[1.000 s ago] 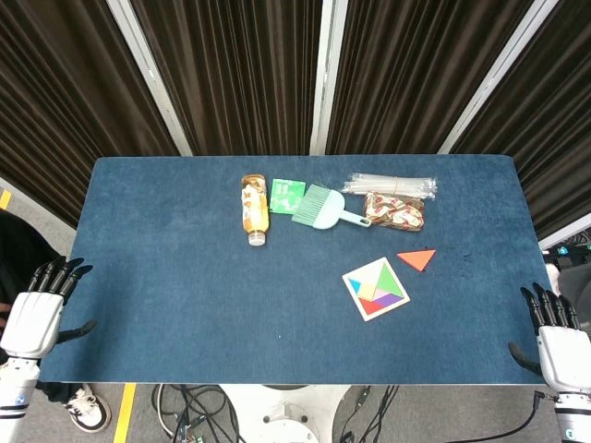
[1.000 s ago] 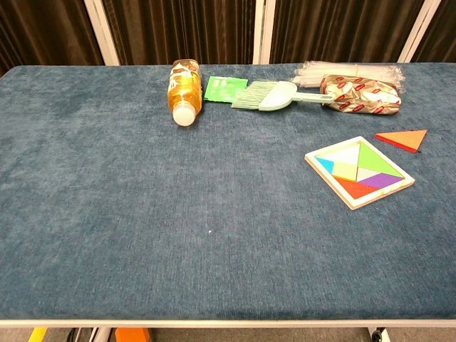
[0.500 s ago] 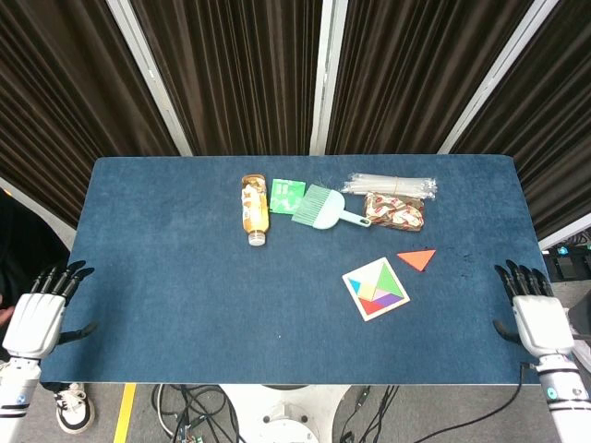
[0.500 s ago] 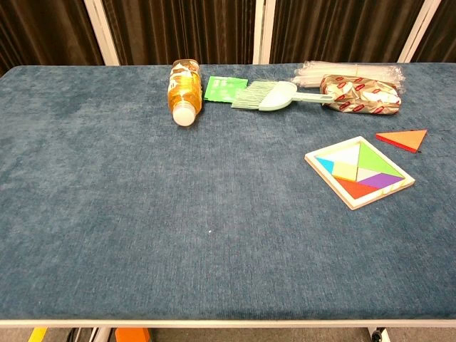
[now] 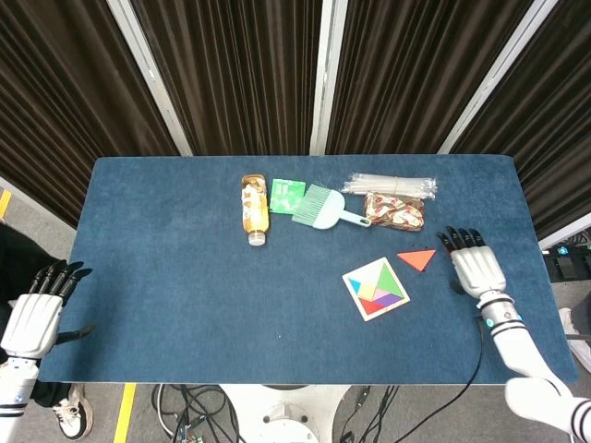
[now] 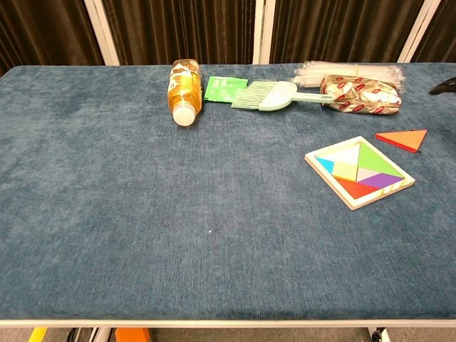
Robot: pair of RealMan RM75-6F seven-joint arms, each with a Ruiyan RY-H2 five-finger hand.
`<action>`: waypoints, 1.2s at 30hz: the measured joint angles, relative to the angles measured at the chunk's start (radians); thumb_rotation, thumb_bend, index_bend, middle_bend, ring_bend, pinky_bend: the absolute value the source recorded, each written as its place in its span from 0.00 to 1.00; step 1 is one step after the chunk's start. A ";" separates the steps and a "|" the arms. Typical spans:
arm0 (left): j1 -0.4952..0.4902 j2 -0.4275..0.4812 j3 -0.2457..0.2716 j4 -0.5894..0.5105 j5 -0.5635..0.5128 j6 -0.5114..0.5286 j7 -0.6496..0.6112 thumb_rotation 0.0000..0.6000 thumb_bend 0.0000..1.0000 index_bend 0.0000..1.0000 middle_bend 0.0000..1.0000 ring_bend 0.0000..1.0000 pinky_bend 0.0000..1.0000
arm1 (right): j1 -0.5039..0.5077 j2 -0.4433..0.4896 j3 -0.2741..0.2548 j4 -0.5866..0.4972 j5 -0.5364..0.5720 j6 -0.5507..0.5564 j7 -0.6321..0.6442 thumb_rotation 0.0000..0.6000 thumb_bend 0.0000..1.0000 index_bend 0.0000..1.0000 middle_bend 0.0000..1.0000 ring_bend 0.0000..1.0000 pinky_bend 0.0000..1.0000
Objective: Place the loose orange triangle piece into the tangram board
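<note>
The orange triangle (image 5: 417,259) (image 6: 403,139) lies flat on the blue table, just beyond the right corner of the tangram board (image 5: 355,288) (image 6: 315,163). The board holds several coloured pieces. My right hand (image 5: 476,267) hovers over the table just right of the triangle, fingers spread and empty; only a dark fingertip (image 6: 442,87) of it shows at the chest view's right edge. My left hand (image 5: 37,313) hangs off the table's front left corner, fingers apart, holding nothing.
Along the back lie a juice bottle (image 5: 254,209) on its side, a green packet (image 5: 287,196), a mint brush (image 5: 323,209), a bundle of clear straws (image 5: 391,185) and a wrapped snack (image 5: 394,211).
My right hand has swung from off the table's front right corner up over the table to beside the orange triangle. The left hand has barely shifted.
</note>
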 measured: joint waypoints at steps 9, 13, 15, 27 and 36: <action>-0.002 -0.004 0.005 0.017 -0.003 -0.013 -0.019 1.00 0.00 0.19 0.13 0.05 0.13 | 0.060 -0.062 -0.011 0.038 0.069 -0.031 -0.054 1.00 0.14 0.00 0.00 0.00 0.00; -0.002 -0.003 0.005 0.020 -0.006 -0.014 -0.026 1.00 0.00 0.19 0.13 0.05 0.13 | 0.077 -0.073 -0.017 0.045 0.072 -0.033 -0.052 1.00 0.14 0.05 0.00 0.00 0.00; -0.001 -0.002 0.005 0.020 -0.005 -0.013 -0.028 1.00 0.00 0.19 0.13 0.05 0.13 | 0.085 -0.077 -0.020 0.049 0.076 -0.034 -0.054 1.00 0.14 0.07 0.00 0.00 0.00; -0.003 -0.001 0.006 0.024 -0.006 -0.018 -0.040 1.00 0.00 0.19 0.13 0.05 0.13 | 0.126 -0.103 -0.034 0.070 0.125 -0.035 -0.094 1.00 0.14 0.24 0.00 0.00 0.00; -0.002 0.004 0.008 0.032 -0.009 -0.021 -0.047 1.00 0.00 0.19 0.13 0.05 0.13 | 0.153 -0.110 -0.047 0.071 0.168 -0.039 -0.125 1.00 0.14 0.30 0.00 0.00 0.00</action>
